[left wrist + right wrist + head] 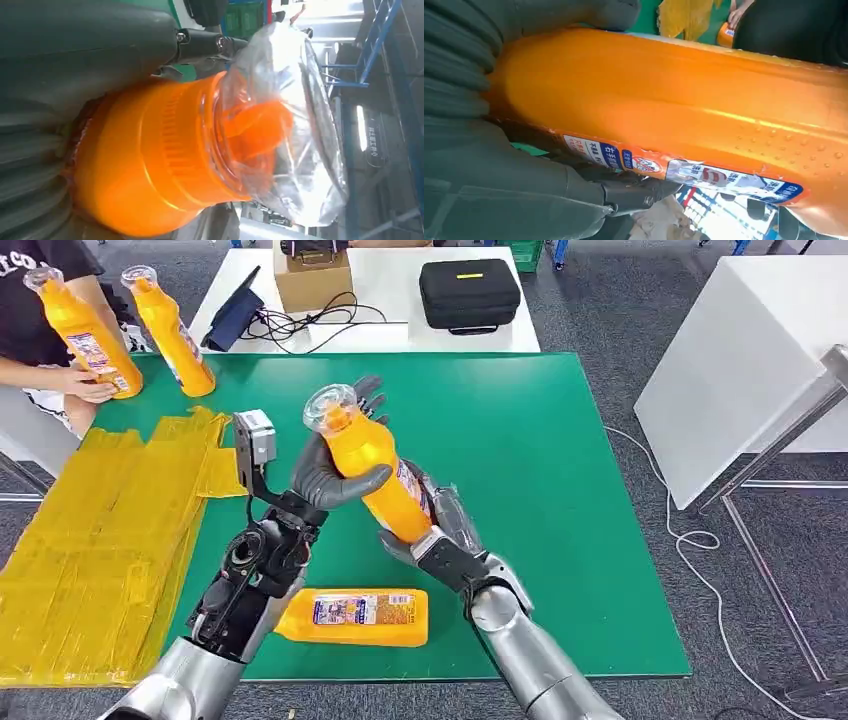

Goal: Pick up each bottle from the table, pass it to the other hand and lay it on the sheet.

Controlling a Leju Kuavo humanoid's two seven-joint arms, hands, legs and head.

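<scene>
i see both hands on the raised bottle (375,465): left hand (335,475) is open around its neck, right hand (445,535) grips the base, sheet (100,540) at 9 o'clock.

Both arms are up, meeting mid-frame: left robot hand (335,480) is open around the bottle (375,465) near its neck, right robot hand (445,530) cups its base at 5 o'clock.

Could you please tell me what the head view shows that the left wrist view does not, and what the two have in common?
Head view alone: the yellow sheet, a second bottle lying on the table, two more bottles beside a person's hand, and the right hand under the held bottle's base.
Left wrist view alone: the clear wrap over the cap, close up, and blue racking beyond.
Both: the green table, the held orange bottle and the left hand open around its neck end.
</scene>
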